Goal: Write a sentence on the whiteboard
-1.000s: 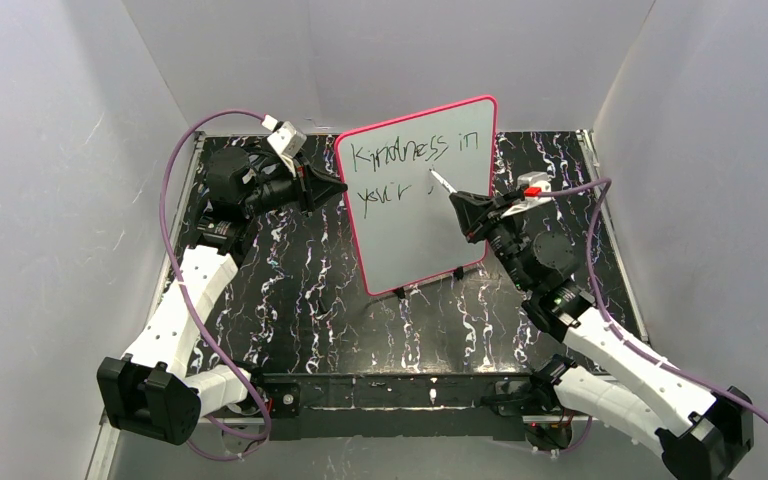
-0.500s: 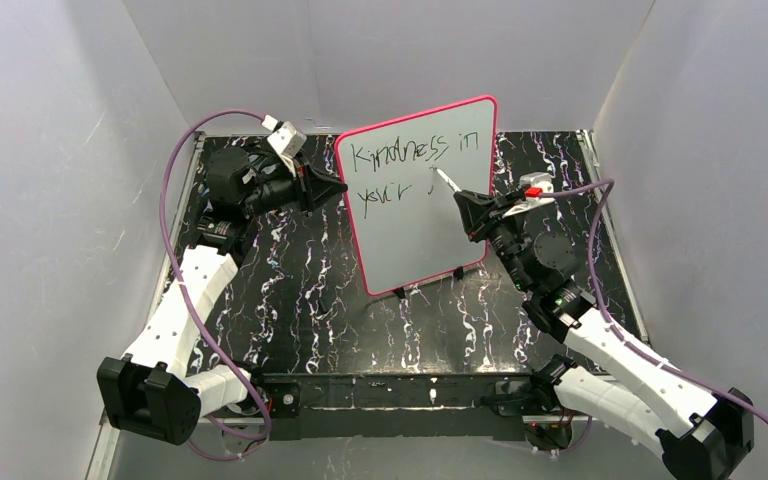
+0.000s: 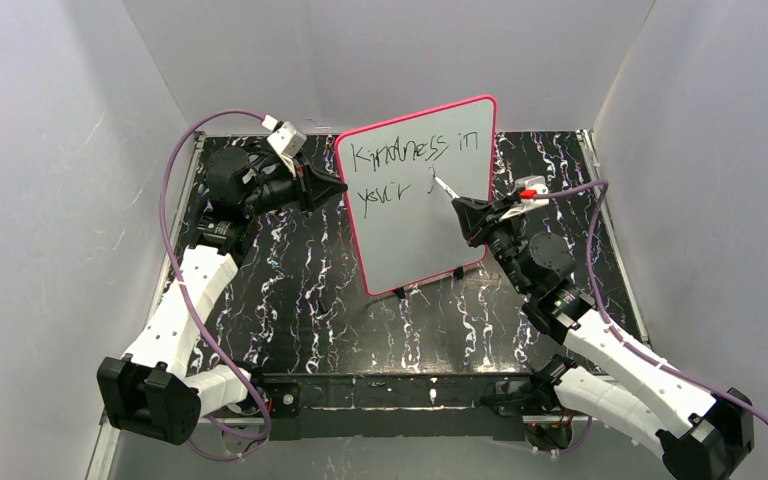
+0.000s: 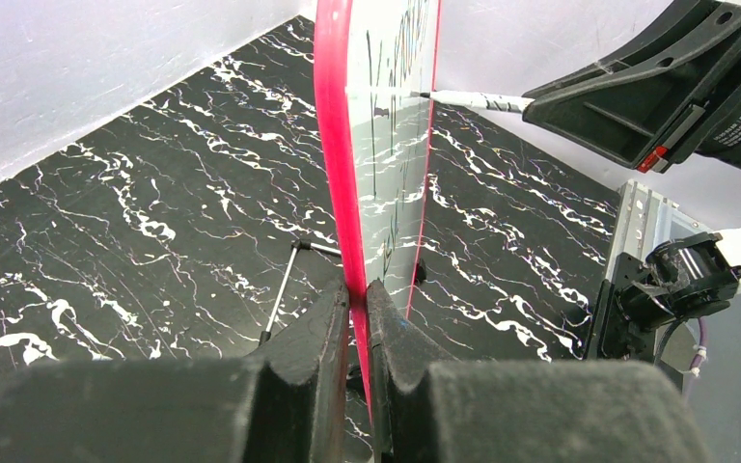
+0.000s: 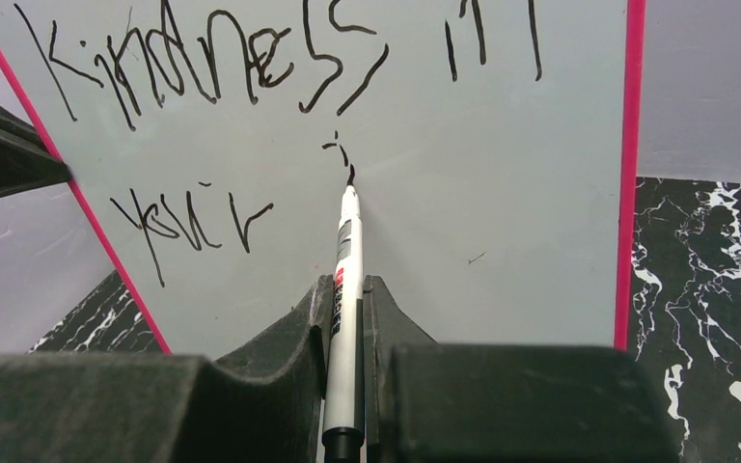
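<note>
One whiteboard (image 3: 415, 230) in left pincer (image 4: 359, 294), one marker (image 5: 349, 231) in right pincer (image 3: 457, 207), three words (image 5: 251, 72).

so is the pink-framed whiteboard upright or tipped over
Upright: the pink-framed white whiteboard stands on its small black feet, left gripper jaws clamped on its edge.

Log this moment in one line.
left claw: shut on whiteboard edge | right claw: shut on marker | tip: on board | sentence: "Kindness in your" plus one stroke

The top view looks down on the whiteboard (image 3: 415, 225) from above, farther off. The left wrist view sights along its pink edge, close. The right wrist view faces its written side, close. All three share it.
</note>
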{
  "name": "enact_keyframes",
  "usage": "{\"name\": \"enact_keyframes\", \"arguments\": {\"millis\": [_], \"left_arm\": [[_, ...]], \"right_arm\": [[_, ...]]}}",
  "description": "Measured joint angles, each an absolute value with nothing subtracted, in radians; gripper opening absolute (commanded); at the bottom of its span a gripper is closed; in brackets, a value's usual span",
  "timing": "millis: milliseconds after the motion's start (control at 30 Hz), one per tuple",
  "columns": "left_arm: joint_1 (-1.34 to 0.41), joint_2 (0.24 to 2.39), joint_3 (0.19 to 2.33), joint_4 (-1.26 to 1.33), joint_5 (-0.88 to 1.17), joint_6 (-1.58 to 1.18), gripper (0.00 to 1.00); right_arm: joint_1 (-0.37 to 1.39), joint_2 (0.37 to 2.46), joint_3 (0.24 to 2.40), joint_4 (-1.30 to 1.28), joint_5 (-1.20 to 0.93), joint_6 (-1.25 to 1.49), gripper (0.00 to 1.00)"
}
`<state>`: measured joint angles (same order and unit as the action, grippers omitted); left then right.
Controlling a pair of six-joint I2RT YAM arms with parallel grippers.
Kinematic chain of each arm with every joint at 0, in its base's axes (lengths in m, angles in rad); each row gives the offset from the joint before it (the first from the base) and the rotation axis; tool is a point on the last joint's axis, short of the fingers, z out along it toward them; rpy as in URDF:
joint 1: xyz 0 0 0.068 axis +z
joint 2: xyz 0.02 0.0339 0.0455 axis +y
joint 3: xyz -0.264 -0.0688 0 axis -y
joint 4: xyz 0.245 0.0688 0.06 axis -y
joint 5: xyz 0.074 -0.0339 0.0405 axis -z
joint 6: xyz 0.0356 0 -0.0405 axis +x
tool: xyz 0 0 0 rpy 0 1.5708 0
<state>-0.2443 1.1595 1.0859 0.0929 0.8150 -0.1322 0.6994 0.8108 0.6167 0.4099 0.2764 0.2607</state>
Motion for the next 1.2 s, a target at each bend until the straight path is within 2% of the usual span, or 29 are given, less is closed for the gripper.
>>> {"name": "enact_keyframes", "arguments": {"millis": [1200], "left_arm": [[-0.244, 1.159, 1.086, 0.089, 0.807, -0.134, 0.00]], "right_arm": [[0.699, 0.805, 0.543, 0.459, 0.289, 0.326, 0.01]]}}
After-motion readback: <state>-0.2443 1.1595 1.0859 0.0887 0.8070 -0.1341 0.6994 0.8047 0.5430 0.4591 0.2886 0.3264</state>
